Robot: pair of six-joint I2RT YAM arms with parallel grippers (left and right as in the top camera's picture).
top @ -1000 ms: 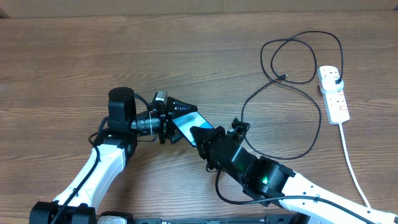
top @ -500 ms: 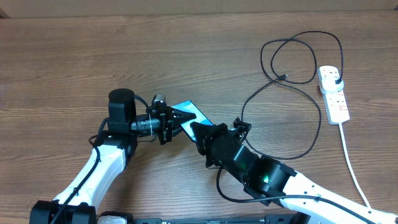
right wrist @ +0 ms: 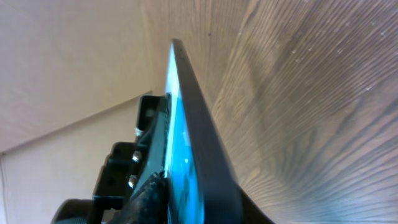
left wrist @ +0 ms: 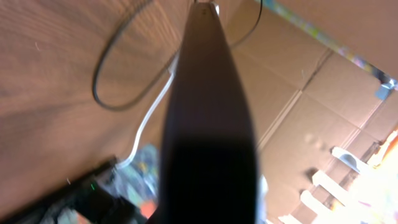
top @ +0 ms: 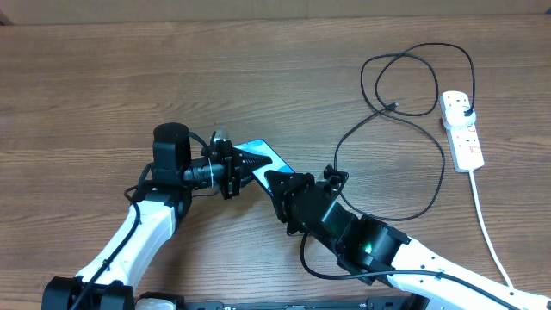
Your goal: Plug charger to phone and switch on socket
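1. Your left tool [top: 244,162] is pressed together on the phone [top: 261,153]. It grips the phone's left end, near the middle of the surface [top: 129,77].
2. The phone is held roughly flat, screen up. From above you see much of its blue screen, slanting down toward the right.
3. Your right tool [top: 277,183] sits at the phone's other end, the lower right one. It is right up against the phone. You cannot tell if its fingers are apart or together, or if they grip anything.
4. In the left wrist view the phone [left wrist: 208,124] fills the middle as a dark, blurry bar, seen from its edge.
5. In the right wrist view the phone [right wrist: 198,137] is also seen from its edge. The blue screen faces left and the dark back faces the wood on the right.
6. The charger [top: 444,164] lies in big loose loops on the right half of the surface, well apart from the phone.
7. Its connector tip [top: 393,107] lies free on the wood inside the upper loop.
8. Its black plug [top: 466,108] sits in the top end of the socket [top: 465,138].
9. The socket lies flat near the right edge. A white cord [top: 486,228] runs from its lower end down to the bottom right.
10. The red switch marks on the socket are too small to tell on from off.
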